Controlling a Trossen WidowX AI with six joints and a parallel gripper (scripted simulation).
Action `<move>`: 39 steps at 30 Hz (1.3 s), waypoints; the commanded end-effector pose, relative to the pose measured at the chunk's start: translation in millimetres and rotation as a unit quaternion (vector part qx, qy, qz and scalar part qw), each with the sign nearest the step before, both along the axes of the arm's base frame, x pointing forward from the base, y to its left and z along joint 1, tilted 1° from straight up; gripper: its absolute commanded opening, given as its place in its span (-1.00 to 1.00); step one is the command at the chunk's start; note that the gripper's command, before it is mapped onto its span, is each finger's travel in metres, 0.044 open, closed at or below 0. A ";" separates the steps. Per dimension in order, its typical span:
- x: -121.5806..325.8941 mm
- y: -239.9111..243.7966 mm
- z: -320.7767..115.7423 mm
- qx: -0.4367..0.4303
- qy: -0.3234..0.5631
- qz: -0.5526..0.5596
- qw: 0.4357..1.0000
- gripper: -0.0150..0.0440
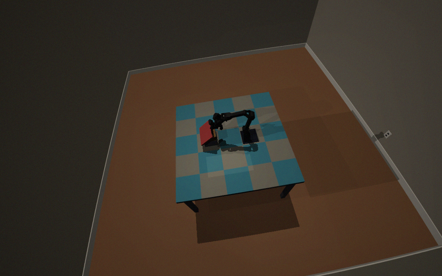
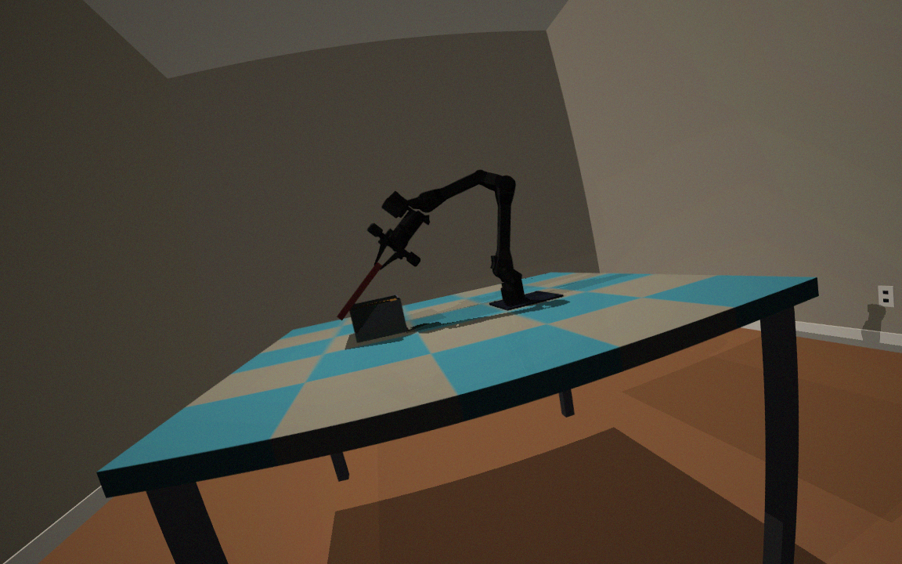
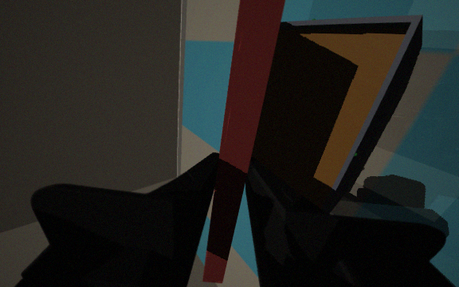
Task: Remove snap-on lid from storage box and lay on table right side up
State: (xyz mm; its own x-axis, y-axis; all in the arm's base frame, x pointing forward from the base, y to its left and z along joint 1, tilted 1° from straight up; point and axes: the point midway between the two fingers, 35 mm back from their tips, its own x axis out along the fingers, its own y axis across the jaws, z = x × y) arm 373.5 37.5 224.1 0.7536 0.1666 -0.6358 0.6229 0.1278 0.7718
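Observation:
The red lid (image 1: pixel 206 133) (image 2: pixel 359 291) (image 3: pixel 252 80) is tilted steeply, its upper edge in my gripper and its lower edge down past the far side of the box. My gripper (image 2: pixel 378 265) (image 3: pixel 232 161) is shut on the lid's upper edge, above the box. The dark storage box (image 1: pixel 211 143) (image 2: pixel 379 319) (image 3: pixel 389 85) stands upright on the table, its opening partly uncovered with an orange inside in the wrist view. Whether the lid touches the box's far rim is not clear.
The table (image 1: pixel 187 163) (image 2: pixel 363 380) has a blue and beige checkered top. The arm's base plate (image 1: pixel 254 136) (image 2: pixel 549 297) stands on it to the right of the box. Shadows of the arm and box fall on the top.

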 end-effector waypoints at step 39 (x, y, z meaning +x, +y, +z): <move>1.0 -1.8 44.3 0.001 -0.010 -0.002 1.000 -0.49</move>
